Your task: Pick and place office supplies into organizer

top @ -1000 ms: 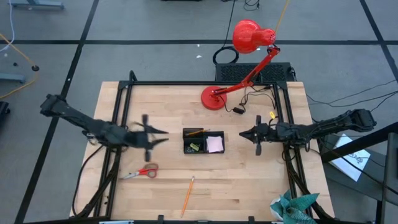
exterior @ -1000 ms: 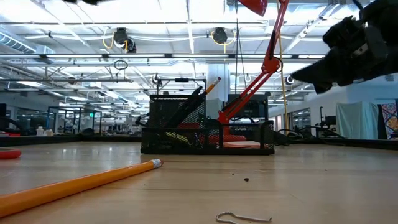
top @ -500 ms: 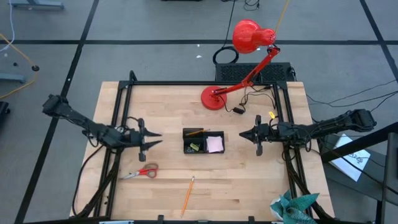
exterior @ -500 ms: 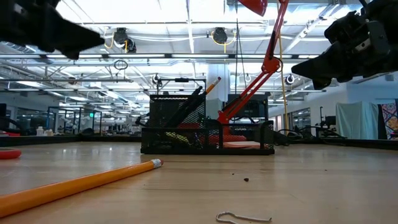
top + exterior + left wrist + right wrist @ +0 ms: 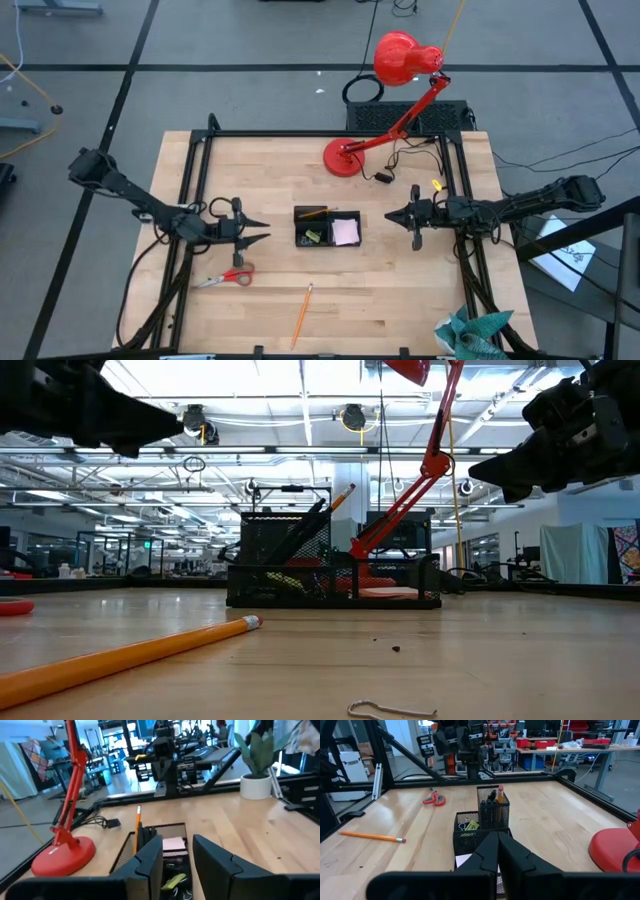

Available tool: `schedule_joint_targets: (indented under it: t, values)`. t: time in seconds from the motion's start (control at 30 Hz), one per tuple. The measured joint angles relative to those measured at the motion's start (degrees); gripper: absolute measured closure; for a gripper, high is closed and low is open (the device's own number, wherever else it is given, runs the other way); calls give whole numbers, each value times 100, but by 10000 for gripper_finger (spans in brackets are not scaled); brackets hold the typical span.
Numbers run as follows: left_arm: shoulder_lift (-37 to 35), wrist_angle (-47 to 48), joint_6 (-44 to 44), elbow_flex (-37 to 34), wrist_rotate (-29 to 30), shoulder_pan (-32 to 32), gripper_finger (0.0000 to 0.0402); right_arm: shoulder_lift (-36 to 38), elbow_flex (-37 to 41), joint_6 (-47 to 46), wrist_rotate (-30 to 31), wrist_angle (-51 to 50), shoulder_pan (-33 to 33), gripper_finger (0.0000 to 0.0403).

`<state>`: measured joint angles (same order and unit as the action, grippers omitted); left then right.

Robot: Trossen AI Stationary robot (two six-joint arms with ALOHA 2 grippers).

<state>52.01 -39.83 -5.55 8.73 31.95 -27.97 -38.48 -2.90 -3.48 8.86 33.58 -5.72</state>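
The black mesh organizer [image 5: 327, 227] [image 5: 330, 575] [image 5: 165, 855] [image 5: 482, 827] stands mid-table. It holds an orange pencil [image 5: 312, 212], a pale pink pad [image 5: 346, 232] and a yellow-green bit [image 5: 313, 237]. The red-handled scissors [image 5: 228, 277] [image 5: 435, 798] lie flat near the left front. A second orange pencil [image 5: 301, 313] [image 5: 130, 655] lies by the near edge. My left gripper [image 5: 258, 232] [image 5: 177, 845] hovers open, left of the organizer and pointing at it. My right gripper [image 5: 390, 215] [image 5: 497, 840] hovers shut to the organizer's right.
The red desk lamp's base [image 5: 343, 158] stands on the far side of the table, with its cables [image 5: 400, 160] beside it. A green plant in a white pot stands at the near right corner. A bent wire clip [image 5: 390, 710] lies near the front edge. Black frame rails [image 5: 190, 200] run along the table's sides.
My left gripper has moved a little toward the near edge and toward the organizer, has come lower, and has turned about its wrist. The right arm and all the objects have kept still.
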Motion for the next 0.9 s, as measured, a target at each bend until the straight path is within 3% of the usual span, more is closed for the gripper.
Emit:
schedule_joint_targets:
  t: [0.27, 0.63, 0.8, 0.9]
  values:
    - [206, 440, 418, 0, -38, 57, 286, -13, 2, -104, -149, -90, -2, 401]
    - [201, 360, 768, 0, -69, 64, 286, -13, 1, -145, -145, 38, -132, 401]
    - [351, 346, 1316, 16, -1051, 31, 286, -13, 1, -182, -138, 33, -131, 401]
    - [807, 476, 1588, 278, -1124, -78, 286, -13, 1, -183, -135, 26, -131, 401]
